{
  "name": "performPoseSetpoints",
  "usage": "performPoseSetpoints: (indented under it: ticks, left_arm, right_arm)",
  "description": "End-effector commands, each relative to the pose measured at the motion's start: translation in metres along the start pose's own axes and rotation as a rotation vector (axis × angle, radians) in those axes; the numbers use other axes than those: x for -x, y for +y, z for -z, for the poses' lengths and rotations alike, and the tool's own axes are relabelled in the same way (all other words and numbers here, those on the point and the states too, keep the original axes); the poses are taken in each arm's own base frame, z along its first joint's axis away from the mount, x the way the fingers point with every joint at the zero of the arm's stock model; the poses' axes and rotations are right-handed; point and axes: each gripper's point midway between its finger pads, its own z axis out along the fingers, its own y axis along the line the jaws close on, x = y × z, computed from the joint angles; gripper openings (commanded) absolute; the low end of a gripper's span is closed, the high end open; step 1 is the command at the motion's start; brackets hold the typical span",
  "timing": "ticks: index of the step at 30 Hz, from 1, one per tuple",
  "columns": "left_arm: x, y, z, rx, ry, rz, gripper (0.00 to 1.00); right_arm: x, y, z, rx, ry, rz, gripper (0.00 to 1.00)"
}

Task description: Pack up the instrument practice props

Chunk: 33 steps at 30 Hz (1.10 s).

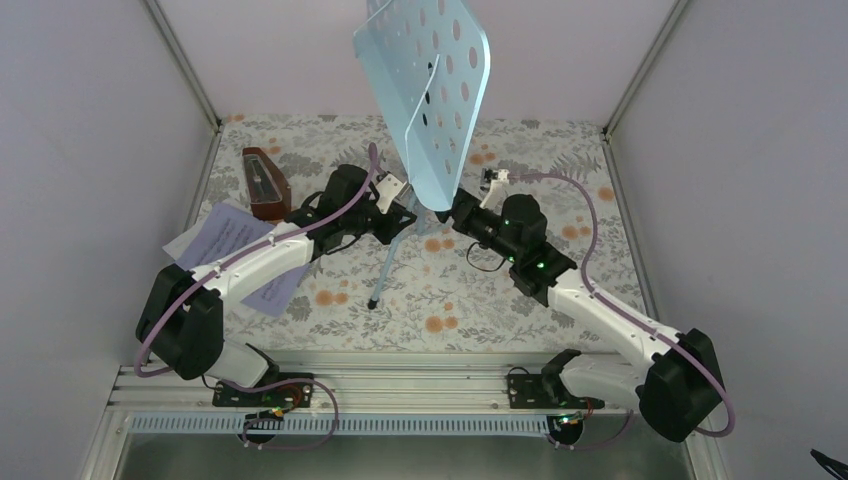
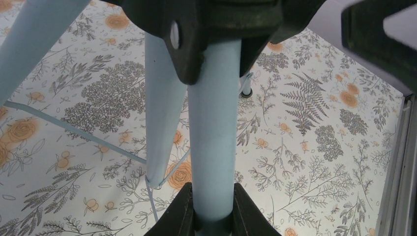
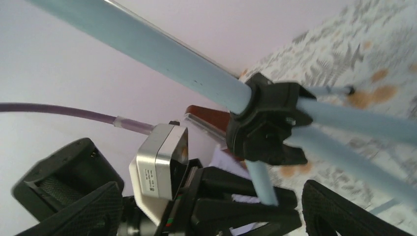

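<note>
While the left gripper (image 2: 212, 219) pinches the stand (image 1: 430, 90), the right gripper (image 1: 462, 213) hangs spread just beside it; folding the legs (image 1: 385, 272) likely comes next.

Robot lab cell — plain white panel walls (image 1: 90, 150), aluminium base rail (image 1: 400, 385), floral-print tabletop (image 1: 470, 300).

Table top was covered by a floral cloth (image 1: 470, 300), grey ferns and orange blooms, running out to every edge. Plain white wall panels (image 1: 90, 150) stood along the left, far and right edges, with metal posts (image 1: 188, 70) at both far corners. Slotted aluminium rail (image 1: 420, 385) ran along the near edge.
</note>
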Motion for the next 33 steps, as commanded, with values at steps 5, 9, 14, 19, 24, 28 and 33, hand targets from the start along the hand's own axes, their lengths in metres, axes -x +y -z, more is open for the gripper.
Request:
performPoseSetpoints:
  ticks: [5,9,14,19,24,28,33]
  left_arm:
    - [0.015,0.011,0.005,0.056,-0.037,-0.011,0.02]
    - [0.015,0.011,0.005,0.056,-0.038,-0.01,0.02]
    - [0.014,0.011,0.004,0.055,-0.035,-0.009,0.02]
    - [0.013,0.011,0.003,0.055,-0.031,-0.009,0.02]
    - [0.014,0.011,0.003,0.055,-0.032,-0.01,0.02]
    - [0.013,0.011,0.003,0.056,-0.031,-0.01,0.02]
    - [0.013,0.011,0.002,0.054,-0.03,-0.009,0.02]
  right_arm:
    - [0.0,0.008,0.003,0.065,0.0,-0.383,0.86]
    - [0.003,0.004,-0.006,0.017,0.002,-0.404,0.87]
    - [0.005,-0.005,-0.009,0.018,-0.04,-0.501,0.82]
    - [0.01,-0.007,-0.013,0.016,-0.065,-0.508,0.74]
    - [0.007,-0.015,-0.018,0.001,-0.069,-0.555,0.72]
    - [0.007,-0.021,-0.02,-0.012,-0.086,-0.572,0.7]
    - [0.008,-0.025,-0.024,-0.025,-0.096,-0.577,0.67]
